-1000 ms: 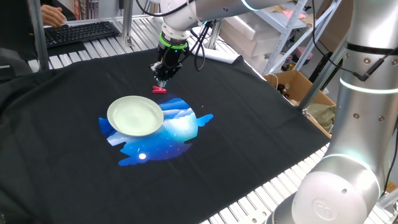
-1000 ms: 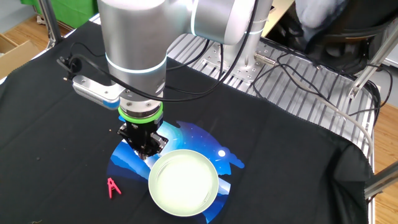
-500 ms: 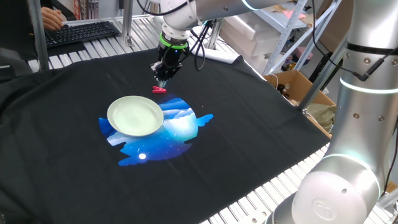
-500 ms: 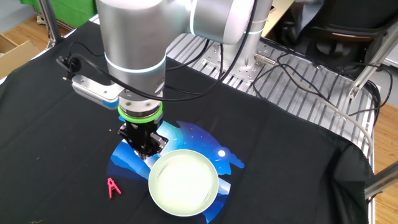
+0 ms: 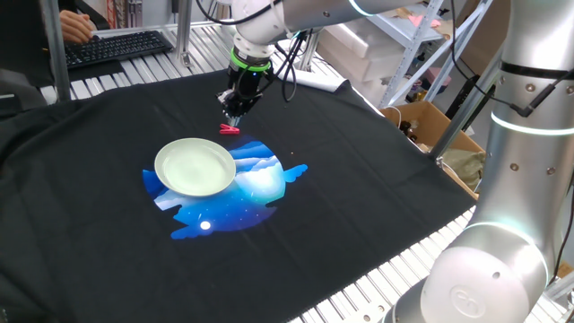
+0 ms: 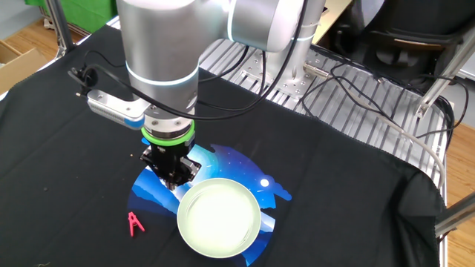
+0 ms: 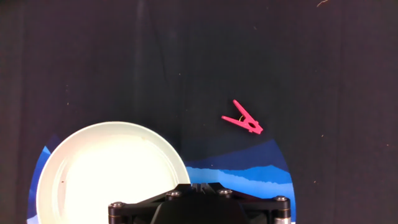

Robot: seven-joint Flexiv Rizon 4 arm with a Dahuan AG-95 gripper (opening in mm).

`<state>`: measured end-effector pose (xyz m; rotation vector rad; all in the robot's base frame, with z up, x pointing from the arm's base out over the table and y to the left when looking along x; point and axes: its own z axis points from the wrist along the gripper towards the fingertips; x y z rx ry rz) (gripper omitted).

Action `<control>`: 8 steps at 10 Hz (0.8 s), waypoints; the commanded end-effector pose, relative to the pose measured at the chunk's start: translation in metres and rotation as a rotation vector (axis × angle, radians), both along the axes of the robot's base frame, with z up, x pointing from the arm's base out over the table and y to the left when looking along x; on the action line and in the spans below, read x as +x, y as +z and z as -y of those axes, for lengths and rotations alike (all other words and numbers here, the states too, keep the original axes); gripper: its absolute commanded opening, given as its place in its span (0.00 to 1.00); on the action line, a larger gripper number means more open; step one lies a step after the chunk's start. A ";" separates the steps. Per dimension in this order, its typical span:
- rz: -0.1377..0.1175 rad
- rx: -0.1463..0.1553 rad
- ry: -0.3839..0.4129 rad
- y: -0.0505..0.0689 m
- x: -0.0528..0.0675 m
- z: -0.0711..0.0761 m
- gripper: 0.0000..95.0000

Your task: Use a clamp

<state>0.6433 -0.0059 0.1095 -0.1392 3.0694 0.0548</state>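
The red clamp (image 5: 230, 128) lies flat on the black cloth, just beyond the blue print and apart from the pale green plate (image 5: 195, 167). My gripper (image 5: 234, 112) hovers a little above the cloth, close over the clamp in this view, and holds nothing. In the other fixed view the gripper (image 6: 174, 176) hangs by the plate's (image 6: 219, 216) far left rim, with the clamp (image 6: 134, 223) to its lower left. In the hand view the clamp (image 7: 243, 119) is ahead and right of the gripper (image 7: 199, 185), and the plate (image 7: 106, 171) is at lower left. The fingers look shut together.
A blue printed patch (image 5: 242, 193) lies under and right of the plate. A keyboard (image 5: 115, 47) and a person's hand sit at the table's far edge. A cardboard box (image 5: 430, 126) stands off the table at right. The second arm's base (image 5: 489, 260) is at front right.
The gripper has stayed still over the blue print. The clamp and plate have not moved.
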 end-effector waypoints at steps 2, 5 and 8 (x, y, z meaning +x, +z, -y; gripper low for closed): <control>-0.012 -0.006 -0.017 -0.001 0.000 0.000 0.00; -0.013 -0.006 0.020 -0.001 0.000 0.000 0.00; -0.014 -0.006 0.060 -0.001 0.000 0.000 0.00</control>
